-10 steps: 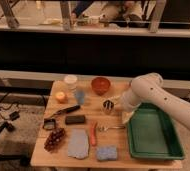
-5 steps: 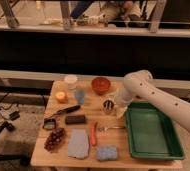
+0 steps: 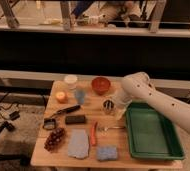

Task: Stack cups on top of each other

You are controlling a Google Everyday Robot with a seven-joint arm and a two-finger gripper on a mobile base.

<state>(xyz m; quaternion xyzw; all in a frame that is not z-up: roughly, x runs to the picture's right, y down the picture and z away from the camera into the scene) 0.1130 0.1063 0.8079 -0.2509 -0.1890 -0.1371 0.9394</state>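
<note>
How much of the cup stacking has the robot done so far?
Nothing is stacked yet: the silver cup and the light-blue tumbler stand apart on the table. In hand: the open gripper is right beside the silver cup, not lifting it. Left: grab one cup, lift it and set it in the other.

Matt pale wooden table (image 3: 88, 107), shiny silver metal cup (image 3: 108, 106), smooth light-blue plastic tumbler (image 3: 80, 96), glossy red bowl (image 3: 101, 84), glossy green plastic tray (image 3: 150, 132), soft grey-blue cloth (image 3: 78, 144), porous blue sponge (image 3: 107, 152), smooth white-shelled gripper (image 3: 119, 106) just beside the metal cup.
</note>
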